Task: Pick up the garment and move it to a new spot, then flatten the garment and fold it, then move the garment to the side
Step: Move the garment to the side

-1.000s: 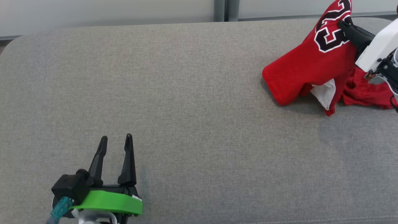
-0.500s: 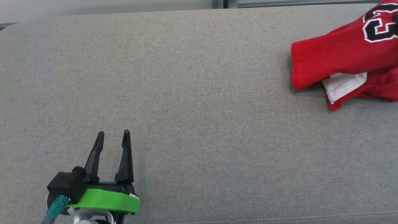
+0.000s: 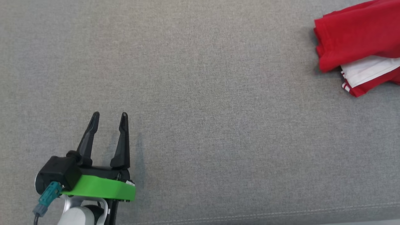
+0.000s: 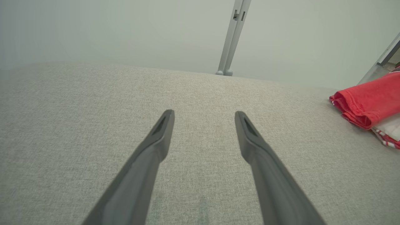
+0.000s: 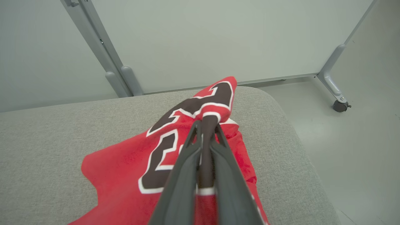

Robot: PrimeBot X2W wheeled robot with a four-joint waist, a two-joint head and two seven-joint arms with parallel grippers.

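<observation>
Left pincer (image 3: 109,115): low at the near left of the counter (image 3: 218,125), its fingers parted by a moderate gap with nothing between them, pointing away across the grey fabric
Right pincer (image 5: 206,125): in its own wrist view the two fingers are pressed together on a fold of the garment (image 5: 125,165), gripping it at the black, white-edged number print (image 5: 162,147)
Garment: a red jersey, bunched; in the head view it sits at the far right, cut off by the frame, with a white layer (image 3: 365,70) showing under the red fold and a red-and-white striped hem below that
Garment's place: on the counter near its rounded right end, one fold rising to the right pincer and the rest draped on the fabric, well apart from the left pincer
Counter: grey woven cover with a stitched seam along the near edge
Beyond: pale wall panels with grey posts (image 4: 232,34), and a caster (image 5: 339,107) on the pale floor (image 5: 359,172) past the counter's end
</observation>
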